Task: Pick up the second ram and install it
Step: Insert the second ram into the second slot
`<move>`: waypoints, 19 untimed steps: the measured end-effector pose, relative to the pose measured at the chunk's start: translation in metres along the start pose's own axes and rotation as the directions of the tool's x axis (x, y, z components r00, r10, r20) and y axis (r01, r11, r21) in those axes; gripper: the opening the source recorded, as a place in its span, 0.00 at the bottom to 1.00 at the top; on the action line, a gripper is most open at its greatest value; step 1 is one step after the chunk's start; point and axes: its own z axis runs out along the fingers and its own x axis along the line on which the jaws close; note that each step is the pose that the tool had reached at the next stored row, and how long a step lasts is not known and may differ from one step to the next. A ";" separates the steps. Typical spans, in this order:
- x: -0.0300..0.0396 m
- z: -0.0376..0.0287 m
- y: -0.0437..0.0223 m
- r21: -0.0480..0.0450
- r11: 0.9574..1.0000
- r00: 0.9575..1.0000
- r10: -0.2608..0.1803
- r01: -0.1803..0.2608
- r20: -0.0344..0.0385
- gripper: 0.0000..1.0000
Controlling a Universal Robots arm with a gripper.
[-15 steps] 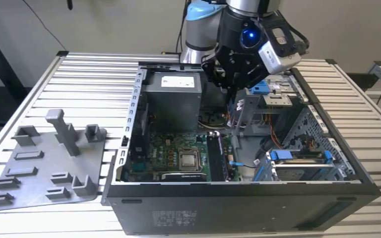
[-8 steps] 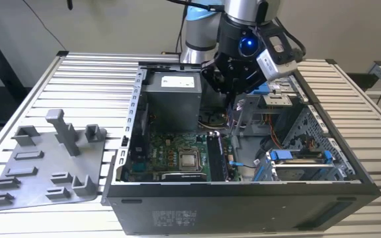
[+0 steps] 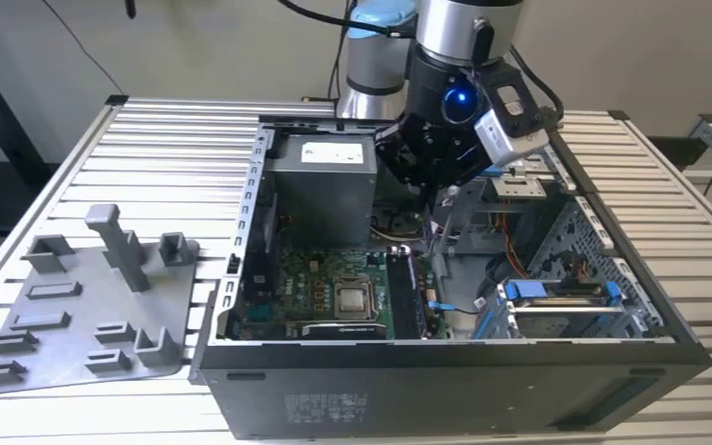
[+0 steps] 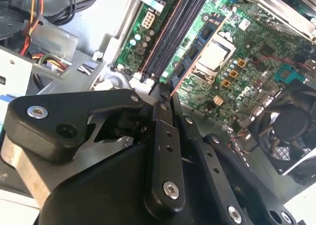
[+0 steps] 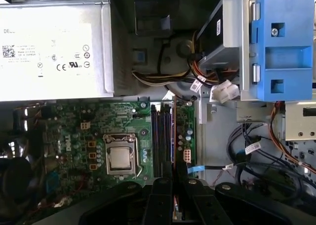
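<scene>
The arm [image 3: 455, 37] drops straight down from the far side into the open computer case [image 3: 455, 375], wrist vertical. The gripper [image 3: 430, 232] hangs low over the right-hand part of the motherboard [image 3: 312, 278], as the exterior view has it. In the second wrist view the fingers [image 4: 163, 131] are drawn tight together. The first wrist view shows a thin strip pinched edge-on between them: that's the second ram [image 5: 174, 207]. It sits in line with the memory slots [image 5: 160, 136], just beside the processor socket [image 5: 120, 158]; whether it touches a slot, I cannot tell.

Inside the case, the power supply [image 3: 322, 185] fills the far left corner. A blue drive bracket [image 3: 554, 292] sits near right, with loose cables [image 5: 256, 156] trailing beside it. A strip of bare case floor separates the slots from the drive cage.

Outside, on the exterior view's left, a grey tray [image 3: 71, 324] with upright posts lies flat on the slatted table [image 3: 171, 139], well apart from the gripper.
</scene>
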 end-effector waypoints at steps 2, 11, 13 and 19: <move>0.0000 0.0025 0.0000 0.001 1.000 1.000 0.000 0.000 0.001 0.15; 0.0005 0.0154 -0.0001 0.004 1.000 1.000 0.000 0.000 0.002 0.15; 0.0014 0.0191 -0.0001 0.004 1.000 1.000 0.000 0.000 0.003 0.15; 0.0042 0.0296 -0.0006 0.003 1.000 1.000 -0.003 0.003 0.003 0.15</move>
